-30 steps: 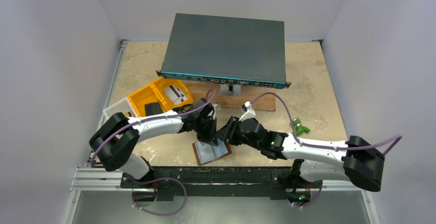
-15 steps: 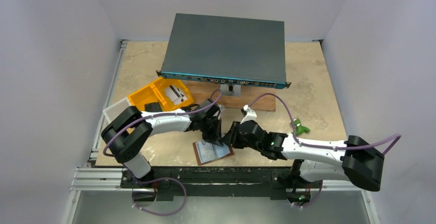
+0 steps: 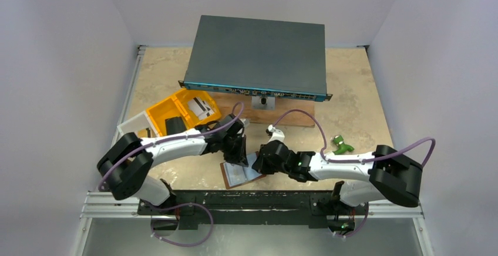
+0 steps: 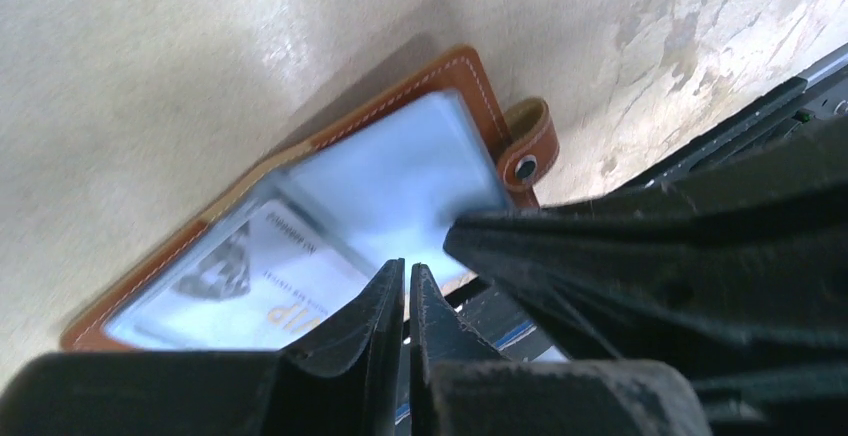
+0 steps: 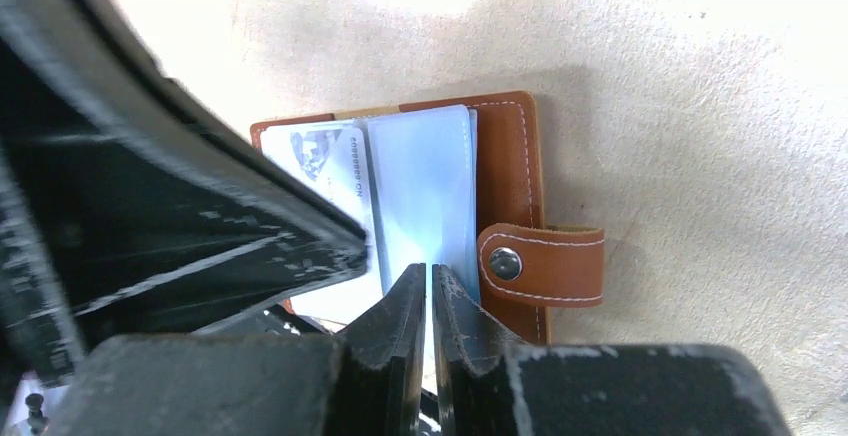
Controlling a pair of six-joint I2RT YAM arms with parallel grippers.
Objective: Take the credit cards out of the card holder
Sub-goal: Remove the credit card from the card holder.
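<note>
The brown card holder (image 3: 235,177) lies open near the table's front edge, with its strap tab (image 5: 545,261) to one side. A white credit card (image 4: 270,276) with gold lettering sits in a pale blue pocket (image 5: 425,186). My left gripper (image 3: 239,156) is shut, its tips (image 4: 407,268) low over the card's near edge with nothing visibly held. My right gripper (image 3: 259,161) comes in from the right. Its jaws (image 5: 430,271) are closed on the near edge of the clear pocket leaf. The two grippers almost touch each other.
A yellow tray (image 3: 167,110) holding pale cards (image 3: 201,108) and a clear plastic box (image 3: 132,127) stand at the left. A dark network switch (image 3: 258,56) rests on a wooden block (image 3: 293,116) behind. A small green object (image 3: 340,145) lies at the right. The metal rail (image 3: 235,197) borders the front edge.
My right gripper has come down onto the card holder and closed its jaws. The left arm swung slightly and came back; its gripper stayed shut over the holder.
</note>
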